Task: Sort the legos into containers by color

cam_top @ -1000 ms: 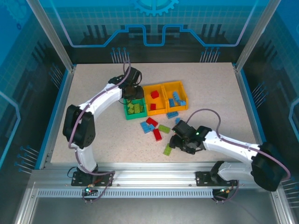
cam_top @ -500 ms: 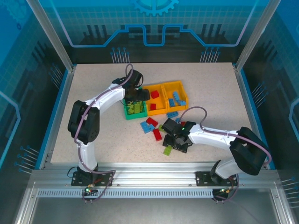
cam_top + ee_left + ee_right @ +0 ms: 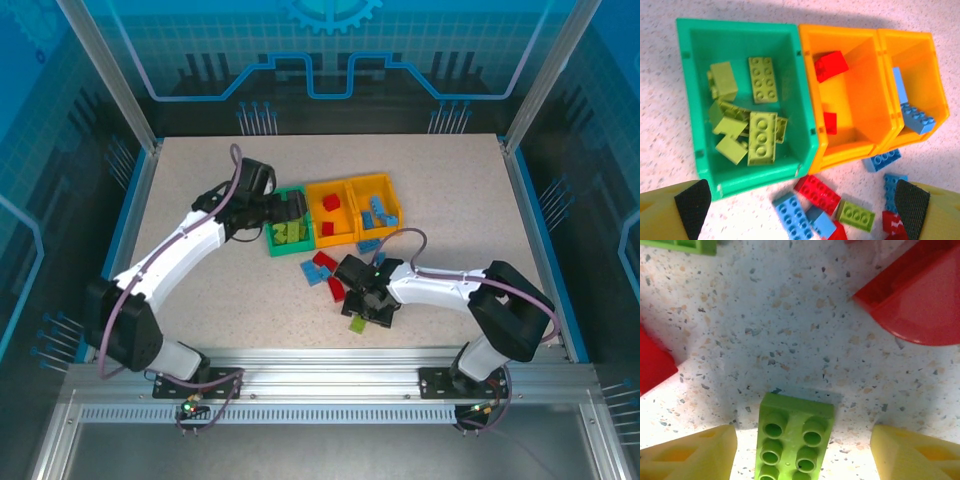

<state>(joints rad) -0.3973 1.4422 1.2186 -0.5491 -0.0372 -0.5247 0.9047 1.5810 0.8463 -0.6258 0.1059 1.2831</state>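
The green container (image 3: 690,100) (image 3: 272,245) holds several lime legos (image 3: 762,137). Beside it, the middle orange container (image 3: 840,31) (image 3: 330,238) holds two red bricks (image 3: 831,65). The right orange container (image 3: 905,35) (image 3: 375,180) holds blue bricks (image 3: 917,117). My left gripper (image 3: 802,205) (image 3: 288,208) hovers open and empty over the green container. My right gripper (image 3: 805,455) (image 3: 365,302) is low over the table and open. A lime brick (image 3: 792,437) (image 3: 357,323) lies between its yellow fingers (image 3: 695,452) without touching either.
Loose legos lie just in front of the containers: a red brick (image 3: 817,192) (image 3: 324,262), blue bricks (image 3: 792,215) (image 3: 882,159), a lime brick (image 3: 856,216). Red pieces (image 3: 915,300) (image 3: 652,362) lie close around the right gripper. The blue-edged table (image 3: 200,180) has bare surface at left and far right.
The left gripper has opened above the green container and its arm has swung back to the left. The right gripper slid left and down onto the lone lime brick, its jaws narrowing a little.
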